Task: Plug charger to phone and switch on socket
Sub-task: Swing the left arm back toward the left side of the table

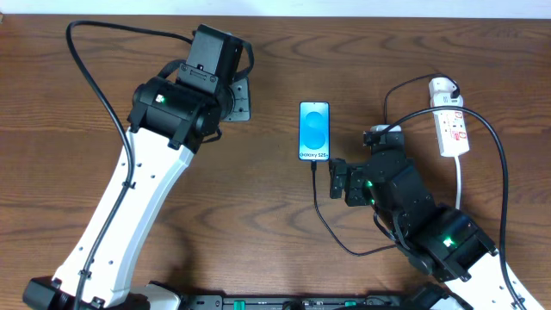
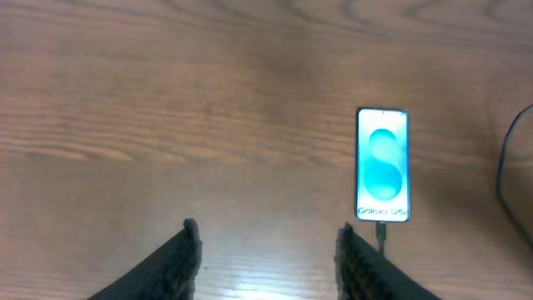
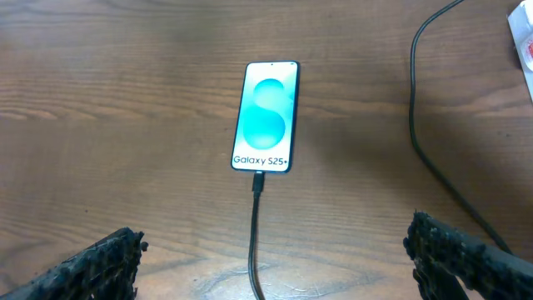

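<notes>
The phone lies flat mid-table, screen lit blue and cyan; it also shows in the left wrist view and the right wrist view. The thin black charger cable has its plug seated in the phone's near end and runs back toward my right arm. The white socket strip lies at the far right. My right gripper is open wide and empty, high above the table to the right of the phone's near end. My left gripper is open and empty, left of the phone.
The strip's white cord runs toward the front. A black arm cable loops past the strip. A second black cable arcs over the far left of the wooden table.
</notes>
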Available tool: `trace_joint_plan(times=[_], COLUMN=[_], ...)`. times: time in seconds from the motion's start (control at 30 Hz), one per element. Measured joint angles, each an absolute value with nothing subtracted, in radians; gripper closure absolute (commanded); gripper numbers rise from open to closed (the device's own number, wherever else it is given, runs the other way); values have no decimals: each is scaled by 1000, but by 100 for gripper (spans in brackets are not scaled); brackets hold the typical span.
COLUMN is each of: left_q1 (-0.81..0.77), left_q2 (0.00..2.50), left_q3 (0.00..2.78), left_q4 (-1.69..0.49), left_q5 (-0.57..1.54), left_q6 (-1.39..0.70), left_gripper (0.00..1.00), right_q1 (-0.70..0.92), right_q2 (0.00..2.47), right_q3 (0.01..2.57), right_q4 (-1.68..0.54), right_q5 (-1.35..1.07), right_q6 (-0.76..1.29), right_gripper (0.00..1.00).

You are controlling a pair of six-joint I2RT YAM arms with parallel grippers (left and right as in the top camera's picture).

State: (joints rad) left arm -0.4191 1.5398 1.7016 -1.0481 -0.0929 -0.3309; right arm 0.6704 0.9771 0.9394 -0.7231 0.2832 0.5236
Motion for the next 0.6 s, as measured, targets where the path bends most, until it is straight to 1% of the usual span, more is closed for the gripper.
trace_joint_plan(times=[0.1, 0.13, 0.37, 0.5, 0.6], left_q1=[-419, -419, -419, -419, -419], left_q2=[1525, 1515, 1346, 1199, 1104], left_q3=[1701, 1701, 1700, 1700, 1700], left_q4=[-1069, -1078, -1092, -1118, -1145], left_q5=[-92, -92, -49, 61, 155], left_q6=[-317, -316, -313, -261, -210], left_gripper=[2, 0, 2, 2, 2], right_q1=[659, 652, 581, 519, 468], right_q2=[977, 977, 977, 977, 977], right_q3=[941, 942, 1002, 1031, 1032], right_q4=[-741, -755, -895, -963, -981], right_q5=[279, 278, 266, 265, 266], right_q6=[539, 547, 574, 603, 630], right_gripper=[1, 1, 2, 6, 6])
